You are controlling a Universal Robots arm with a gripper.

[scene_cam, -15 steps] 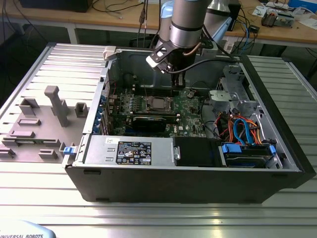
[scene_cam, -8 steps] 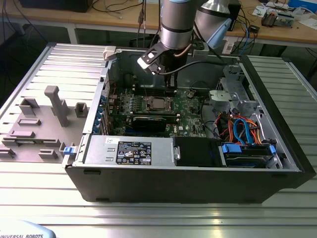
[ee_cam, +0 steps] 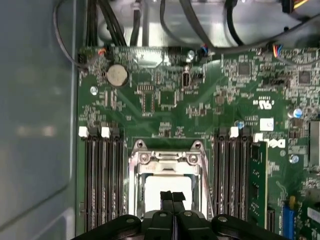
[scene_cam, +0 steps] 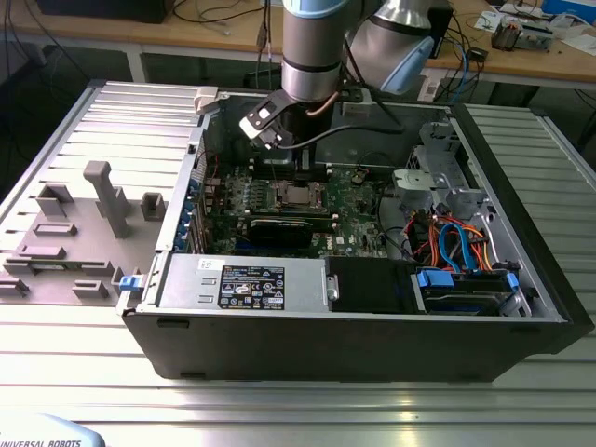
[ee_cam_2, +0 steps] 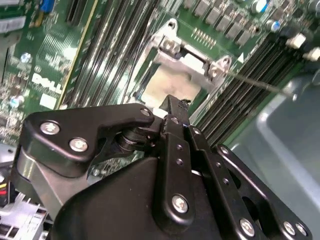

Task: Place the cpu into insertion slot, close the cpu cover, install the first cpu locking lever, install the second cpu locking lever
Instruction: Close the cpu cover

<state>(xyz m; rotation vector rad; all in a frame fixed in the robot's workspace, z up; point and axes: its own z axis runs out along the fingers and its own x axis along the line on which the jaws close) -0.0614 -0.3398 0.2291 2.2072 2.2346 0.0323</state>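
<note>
Hovering over the cpu [ee_cam: 150,192], my gripper [ee_cam: 172,194] pinched shut on nothing, cpu cover [ee_cam: 165,157] lying flat around the chip, green motherboard [ee_cam: 165,100] beneath.

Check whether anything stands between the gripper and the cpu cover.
Nothing visible does. In the first wrist view the shut gripper hangs directly over the cpu, which sits framed by the cpu cover; nothing crosses the gap between them.

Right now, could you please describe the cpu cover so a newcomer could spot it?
Find the green circuit board inside the open computer case. Between its long black slots lies the cpu cover, the only silvery frame with a square window.
</note>
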